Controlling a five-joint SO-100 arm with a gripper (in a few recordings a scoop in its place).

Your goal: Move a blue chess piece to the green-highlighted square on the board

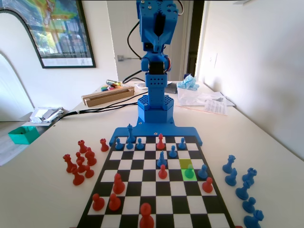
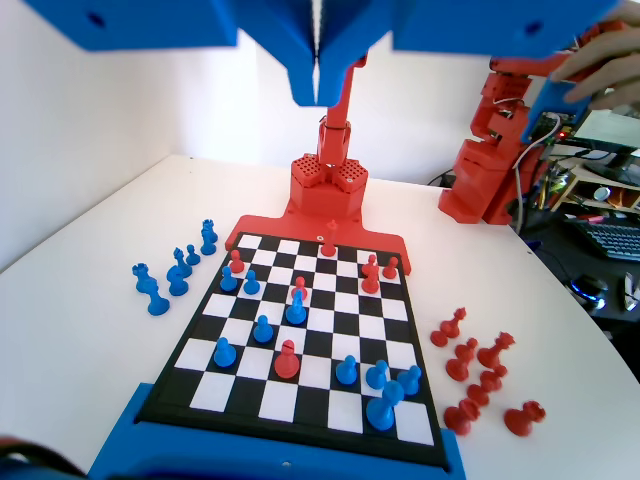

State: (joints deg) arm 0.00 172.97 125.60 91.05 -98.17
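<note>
**Pawn seen on the green square; claw high and shut**

In the fixed view, a cluster of red pieces (image 1: 80,161) was seen off the board at the lower left, standing on the worktop (image 1: 42,190). The board (image 1: 156,190) was laid across the lower middle of the frame, with red and blue pieces scattered over it.

Right of centre, the blue chess piece (image 1: 190,172) was found upright on the green-highlighted square (image 1: 184,176). Its base was within that square, and a duller olive-yellow square (image 1: 185,163) lay just above it. Another blue pawn (image 1: 203,172) stood just beside it to the right. A group of spare blue pieces (image 1: 242,185) was ranged off the board at the lower right.

In the wrist view, the claw (image 2: 318,95) was seen at the top centre of the frame. Its two jaws were pressed together along a thin seam with nothing between them. It was held well above the board, apart from every piece.

The placing step was therefore judged to be finished, with the piece released and the arm raised. Little was thought to be called for next. At most, the pawn's seating on the square could be checked, and the arm kept clear of the neighbouring pieces so that none was knocked. Which pawn in the wrist view matched the placed one could not be told with certainty.
</note>
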